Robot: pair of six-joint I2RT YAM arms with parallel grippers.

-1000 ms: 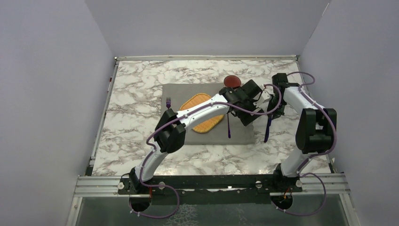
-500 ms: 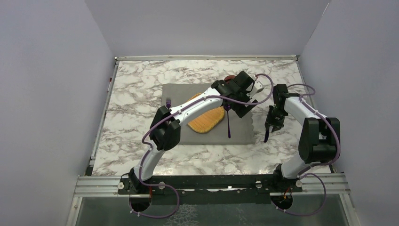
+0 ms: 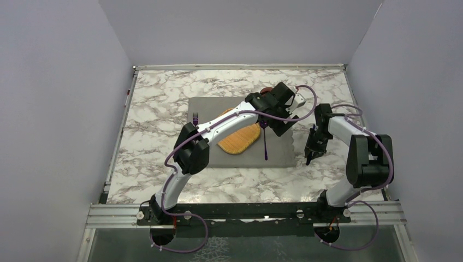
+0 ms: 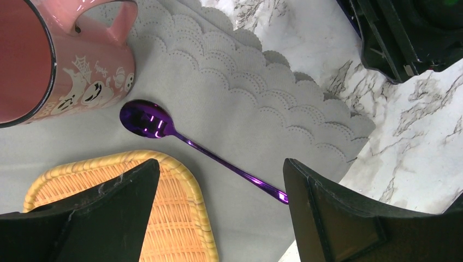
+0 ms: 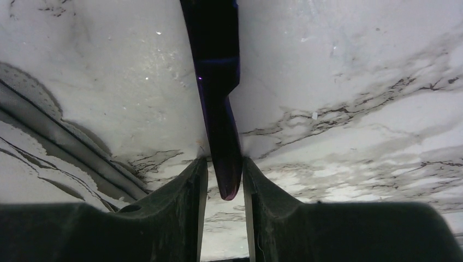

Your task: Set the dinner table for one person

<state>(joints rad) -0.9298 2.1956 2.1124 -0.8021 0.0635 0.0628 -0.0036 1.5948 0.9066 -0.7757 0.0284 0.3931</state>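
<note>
Laying cutlery: the right claw (image 5: 225, 169) straddles the purple utensil (image 5: 215, 65) on the marble worktop (image 3: 164, 93) at the placemat's (image 3: 278, 155) 3 o'clock, gripping or loosened I cannot tell; the left claw (image 4: 218, 169) hangs wide apart over the spoon (image 4: 146, 119); next, I judge, close the right claw on the utensil's handle.

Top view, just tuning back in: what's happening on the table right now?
The right gripper is low over the dinner table just right of the grey placemat, its fingers flanking the handle end of a purple utensil on the marble; gripped or released, I cannot tell. The left gripper hangs open above the placemat, holding nothing. On the mat sit a wicker plate, a purple fork left of it, a purple spoon right of it and a pink mug.
</note>
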